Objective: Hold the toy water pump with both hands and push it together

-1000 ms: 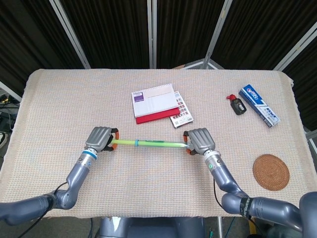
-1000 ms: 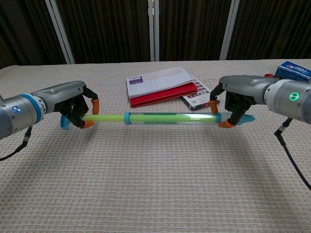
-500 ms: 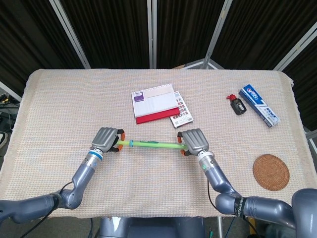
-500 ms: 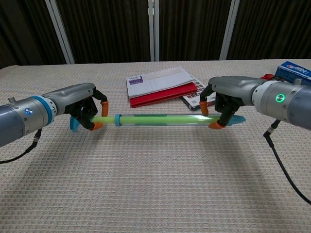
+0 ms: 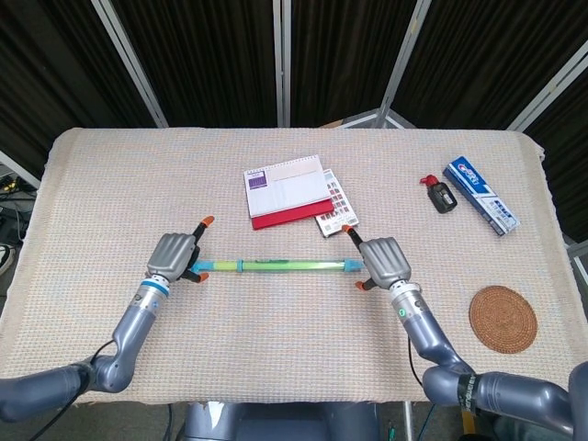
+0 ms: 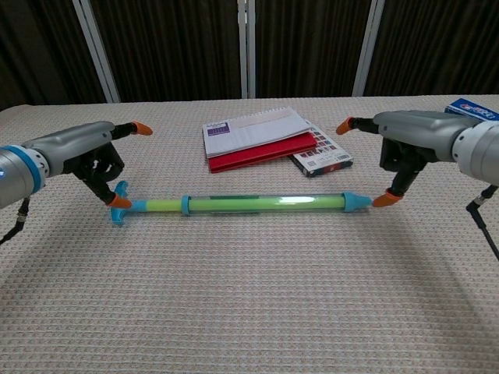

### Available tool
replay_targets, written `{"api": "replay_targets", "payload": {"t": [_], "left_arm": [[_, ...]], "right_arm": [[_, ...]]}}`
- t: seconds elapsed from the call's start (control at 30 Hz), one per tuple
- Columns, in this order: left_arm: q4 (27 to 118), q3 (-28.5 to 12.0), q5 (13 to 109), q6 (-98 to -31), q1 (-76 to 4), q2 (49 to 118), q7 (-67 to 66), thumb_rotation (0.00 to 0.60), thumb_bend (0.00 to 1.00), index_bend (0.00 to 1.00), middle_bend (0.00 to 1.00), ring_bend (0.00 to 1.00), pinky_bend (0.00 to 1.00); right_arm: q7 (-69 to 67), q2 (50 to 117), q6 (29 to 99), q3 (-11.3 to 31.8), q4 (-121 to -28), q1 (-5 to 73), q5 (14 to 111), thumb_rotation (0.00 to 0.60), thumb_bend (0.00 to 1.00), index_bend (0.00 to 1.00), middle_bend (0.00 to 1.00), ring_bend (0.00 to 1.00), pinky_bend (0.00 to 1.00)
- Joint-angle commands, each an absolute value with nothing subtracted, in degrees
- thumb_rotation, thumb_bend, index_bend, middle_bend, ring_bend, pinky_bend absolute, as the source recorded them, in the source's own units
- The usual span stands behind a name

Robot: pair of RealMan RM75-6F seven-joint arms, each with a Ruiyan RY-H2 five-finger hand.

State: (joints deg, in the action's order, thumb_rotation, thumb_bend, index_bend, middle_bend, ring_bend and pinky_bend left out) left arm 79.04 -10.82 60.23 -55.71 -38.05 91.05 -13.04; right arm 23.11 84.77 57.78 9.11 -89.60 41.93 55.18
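Notebooks point(image 5: 292, 188), small bottle point(image 5: 442, 195), toothpaste box point(image 5: 480, 195), coaster point(image 5: 503, 319).

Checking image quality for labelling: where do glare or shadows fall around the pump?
Chest view: a bright streak of glare on the toy water pump barrel, soft shadow on the cloth in front of it. Head view: lighting even, only faint shadow under the pump; both sharp.

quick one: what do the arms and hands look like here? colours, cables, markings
Both arms are glossy grey metal with rounded links. Left hand and right hand have grey shells, black inner fingers and orange fingertips. The left wrist carries a blue ring. Thin black cables hang below each forearm.
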Motion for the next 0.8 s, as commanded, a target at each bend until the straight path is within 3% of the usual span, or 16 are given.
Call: {"api": "replay_targets", "payload": {"t": [0.03,0.1,0.13,0.17,0.23,0.3,0.33,0.4,0.47,0.8], "left_arm": [[81.3,-9.9,63.3,-59.1,-35.4,87.9,-10.5,0.6,0.13,0.0,0.72,0.7,0.91],[83.0,-9.1,65.6,-62.1,-33.4,85.6,-9.0,0.6,0.11,0.0,0.62,0.6,0.79],[83.8,-8.7,66.7,-63.8,-32.3,84.5,-8.3,0.6,0.09,0.0,0.53,0.52,0.69],[84.7,-8.3,67.6,-65.6,-31.1,83.5,-7.7,0.6,0.07,0.0,0.46,0.45,0.6],[88.7,-6.2,70.7,-72.7,-26.1,79.5,-6.7,0.6,0.01,0.0,0.19,0.21,0.3],[91.3,-4.7,72.4,-75.6,-23.8,77.2,-6.6,0.6,0.0,0.0,0.04,0.05,0.09],[92.2,-4.2,72.9,-76.5,-23.0,76.4,-6.8,0.6,0.0,0.0,0.0,0.01,0.03],[95.7,-1.9,74.5,-81.0,-19.5,73.4,-9.5,0.6,0.0,0.0,0.0,0.0,0.0],[98.3,-0.4,76.1,-83.9,-17.1,71.8,-11.0,0.6,0.0,0.0,0.0,0.0,0.0],[98.0,3.0,83.3,-89.4,-11.2,70.3,-7.4,0.6,0.0,0.0,0.0,0.0,0.0]], "right_arm": [[18.2,81.1,62.1,7.2,-90.6,38.2,62.0,0.6,0.0,0.0,0.99,1.0,1.0],[14.5,79.1,65.2,6.1,-90.2,36.0,66.9,0.6,0.0,0.0,0.92,0.97,1.0],[12.5,78.0,66.8,5.6,-89.9,34.9,69.3,0.6,0.0,0.0,0.87,0.94,0.98],[10.4,77.0,68.4,5.0,-89.5,33.8,71.6,0.6,0.0,0.0,0.79,0.87,0.91],[4.8,72.8,73.9,3.3,-89.9,29.6,76.2,0.6,0.0,0.0,0.58,0.68,0.72],[1.4,70.6,75.4,2.1,-89.9,27.9,78.7,0.6,0.0,0.0,0.29,0.37,0.42],[0.7,69.9,75.8,1.7,-90.1,27.4,79.3,0.6,0.0,0.0,0.2,0.27,0.32],[-1.8,67.2,78.1,0.3,-91.5,24.9,81.4,0.6,0.0,0.0,0.03,0.06,0.09],[-3.2,65.5,79.8,-0.7,-92.6,23.1,83.0,0.6,0.0,0.0,0.0,0.0,0.01],[0.0,65.7,87.9,-2.4,-91.6,15.8,88.1,0.6,0.0,0.0,0.0,0.0,0.0]]}}
